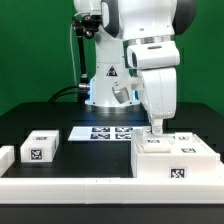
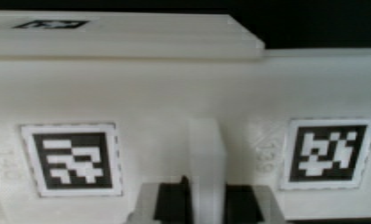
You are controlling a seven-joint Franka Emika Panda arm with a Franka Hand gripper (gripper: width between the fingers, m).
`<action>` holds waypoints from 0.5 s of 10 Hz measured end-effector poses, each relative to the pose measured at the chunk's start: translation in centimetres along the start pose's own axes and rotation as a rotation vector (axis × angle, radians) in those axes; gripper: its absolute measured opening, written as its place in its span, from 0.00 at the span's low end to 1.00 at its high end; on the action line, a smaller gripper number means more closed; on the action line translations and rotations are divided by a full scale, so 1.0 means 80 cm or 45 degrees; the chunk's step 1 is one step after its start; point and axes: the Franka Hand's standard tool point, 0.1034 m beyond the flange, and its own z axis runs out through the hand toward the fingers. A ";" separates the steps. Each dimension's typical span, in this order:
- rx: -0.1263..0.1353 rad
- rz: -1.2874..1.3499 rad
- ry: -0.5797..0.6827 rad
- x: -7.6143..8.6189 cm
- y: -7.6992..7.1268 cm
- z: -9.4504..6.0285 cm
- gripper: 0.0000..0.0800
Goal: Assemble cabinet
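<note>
The cabinet body (image 1: 172, 158), a large white box with black-and-white tags, lies at the exterior view's right. My gripper (image 1: 155, 133) comes straight down onto its top. In the wrist view the body (image 2: 182, 90) fills the frame, with one tag (image 2: 72, 158) on one side and another tag (image 2: 329, 152) on the other. My gripper (image 2: 207, 200) has its dark fingers (image 2: 171, 198) pressed on either side of a thin white ridge of the body. A small white tagged block (image 1: 40, 148) lies apart at the exterior view's left.
The marker board (image 1: 105, 132) lies flat behind the body, in front of the robot base (image 1: 105, 85). Another white piece (image 1: 5, 155) shows at the far left edge. A long white rail (image 1: 70, 187) runs along the front of the black table.
</note>
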 end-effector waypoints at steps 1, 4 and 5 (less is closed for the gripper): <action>0.000 0.000 0.000 0.000 0.000 0.000 0.08; 0.006 0.011 0.002 0.003 0.012 0.000 0.08; 0.003 0.016 0.007 0.005 0.025 0.000 0.08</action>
